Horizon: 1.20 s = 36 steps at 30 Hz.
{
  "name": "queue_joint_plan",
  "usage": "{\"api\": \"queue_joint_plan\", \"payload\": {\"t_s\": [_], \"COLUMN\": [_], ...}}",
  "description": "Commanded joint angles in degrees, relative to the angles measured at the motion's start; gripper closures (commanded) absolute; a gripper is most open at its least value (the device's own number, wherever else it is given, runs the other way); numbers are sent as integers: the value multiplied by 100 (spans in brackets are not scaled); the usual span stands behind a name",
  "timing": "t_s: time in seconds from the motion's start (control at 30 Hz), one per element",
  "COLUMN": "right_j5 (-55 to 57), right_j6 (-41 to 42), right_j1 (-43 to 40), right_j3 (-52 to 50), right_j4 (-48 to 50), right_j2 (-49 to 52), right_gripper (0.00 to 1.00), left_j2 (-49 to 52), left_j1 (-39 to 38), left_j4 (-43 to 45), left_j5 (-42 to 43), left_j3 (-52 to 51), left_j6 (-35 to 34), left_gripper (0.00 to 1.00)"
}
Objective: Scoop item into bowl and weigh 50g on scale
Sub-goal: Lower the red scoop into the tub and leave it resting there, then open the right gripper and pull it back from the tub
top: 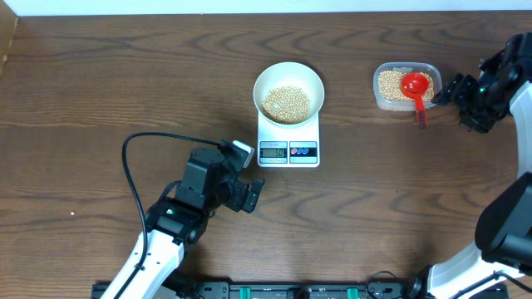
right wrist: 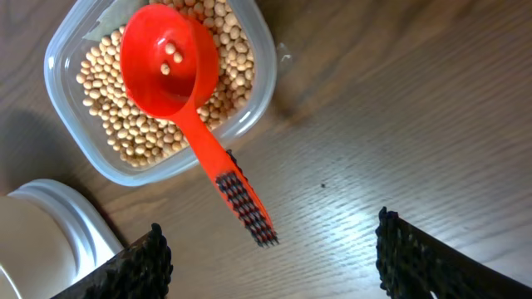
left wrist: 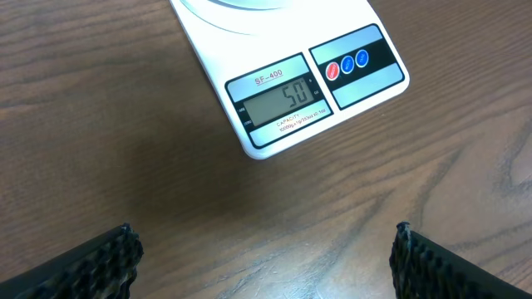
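The white bowl [top: 288,83] holds a heap of beige beans [top: 287,103] and stands on the white scale [top: 288,143]. In the left wrist view the scale's display [left wrist: 283,101] reads 50. My left gripper [top: 253,196] [left wrist: 266,266] hovers open just in front of the scale, with nothing between its fingers. A red scoop [top: 415,85] [right wrist: 166,62] lies in the clear tub [top: 381,98] [right wrist: 259,91] on more beans [right wrist: 133,137], its handle end [right wrist: 245,208] sticking out over the rim. My right gripper [top: 453,108] [right wrist: 270,249] stands open just beyond that handle end, not touching it.
A black cable [top: 126,166] loops over the table left of my left arm. A white rounded object [right wrist: 50,228] shows at the lower left edge of the right wrist view. The table's far edge [top: 249,12] runs along the top.
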Motion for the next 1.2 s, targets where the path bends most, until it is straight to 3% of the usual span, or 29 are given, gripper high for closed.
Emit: {"api": "queue_joint_plan", "payload": {"t_s": [0.0,0.2,0.3,0.37,0.43,0.77,1.17], "right_j5": [122,-682,-706,-699,-702,-662,-579], "right_j6": [-389,-1725,-2011,-2022,-2031,-2033,-2052], "right_j1": [-20,4,17,13,13,13,37], "right_j3": [-4,-4,-4,-4,-4,-4,-57], "right_j4": [-39,-68,-216,-343,-514,-1475,-1978], "right_j2": [-284,-1121,-1727,-2120,-2529,-3917,-4172], "right_gripper": [23,23,22,20,1,1,1], "left_j2": [0,0,0,0,0,0,0], "left_j1": [35,35,35,35,35,35,35], "left_j4": [-4,-4,-4,-4,-4,-4,-4], "left_j5": [-52,-52,-52,-52,-52,-52,-52], "left_j3": [138,138,138,138,138,138,138], "left_j6": [81,81,81,81,79,81,81], "left_gripper": [2,2,2,2,2,2,2]}}
